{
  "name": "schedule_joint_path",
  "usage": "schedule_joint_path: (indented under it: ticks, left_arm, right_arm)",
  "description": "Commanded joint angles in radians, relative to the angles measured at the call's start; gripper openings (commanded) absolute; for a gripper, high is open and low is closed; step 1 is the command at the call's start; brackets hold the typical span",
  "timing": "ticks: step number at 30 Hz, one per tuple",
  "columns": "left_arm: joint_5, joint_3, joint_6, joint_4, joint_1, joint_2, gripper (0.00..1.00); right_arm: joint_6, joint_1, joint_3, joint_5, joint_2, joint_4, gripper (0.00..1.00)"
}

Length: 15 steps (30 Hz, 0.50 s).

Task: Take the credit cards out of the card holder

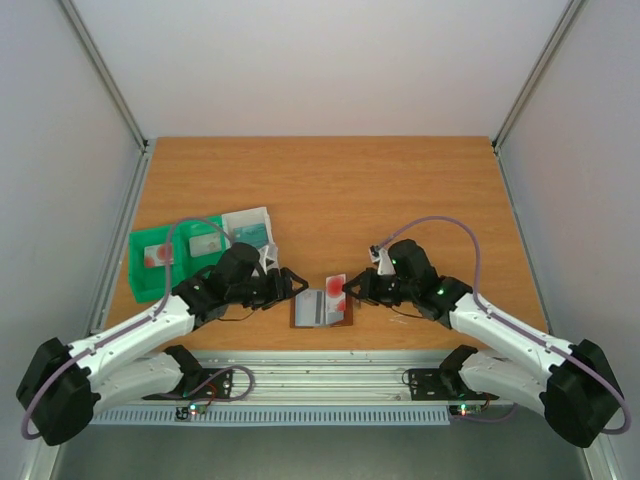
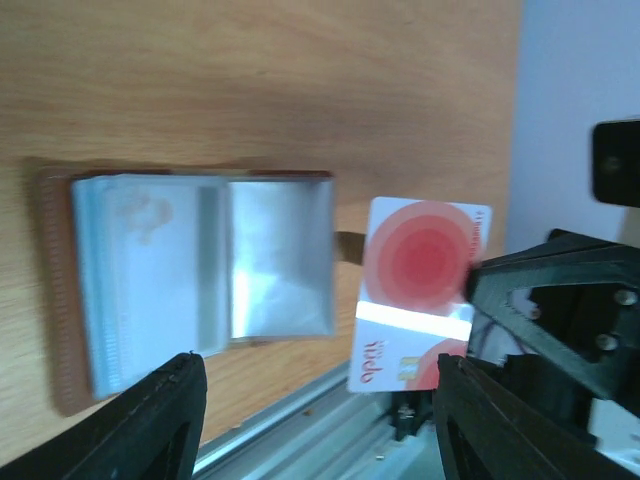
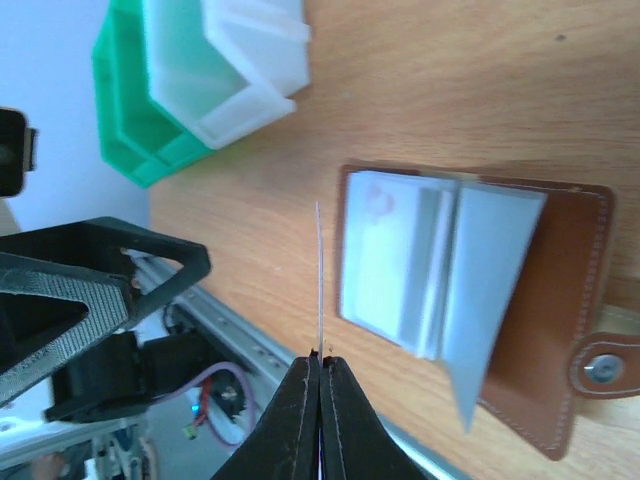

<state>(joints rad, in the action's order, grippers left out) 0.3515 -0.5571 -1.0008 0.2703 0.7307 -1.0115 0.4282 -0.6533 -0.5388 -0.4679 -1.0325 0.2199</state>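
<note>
Credit card (image 2: 420,295) out, pinched in right jaws at 1 o'clock of card holder (image 1: 310,310), open on surface at 6 o'clock. Left jaws spread. Extraction step; next: hand to left jaws, prob. pull another.

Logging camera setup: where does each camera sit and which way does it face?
Top external: above, behind the bases, looking down at the table; left hand and right hand show.
Left wrist: on the left arm, facing the open card holder; own fingers at bottom.
Right wrist: on the right arm, looking along shut fingers pinching a card.
Both wrist views share card holder and card.
</note>
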Motion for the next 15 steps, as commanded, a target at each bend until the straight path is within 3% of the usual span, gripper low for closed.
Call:
schedule_joint_path:
  ticks: [1, 5, 15]
  left_arm:
    - [0.09, 0.014, -0.082, -0.206, 0.004, 0.049, 0.63]
    - [0.121, 0.028, -0.134, -0.323, 0.004, 0.081, 0.61]
    - [0.158, 0.025, -0.165, -0.415, 0.004, 0.063, 0.57]
  right_arm:
    - [0.09, 0.005, -0.016, -0.066, 0.071, -0.096, 0.01]
    - [0.148, 0.005, -0.015, -0.083, 0.124, -0.135, 0.01]
    - [0.248, 0.004, -0.024, -0.127, 0.153, -0.213, 0.01]
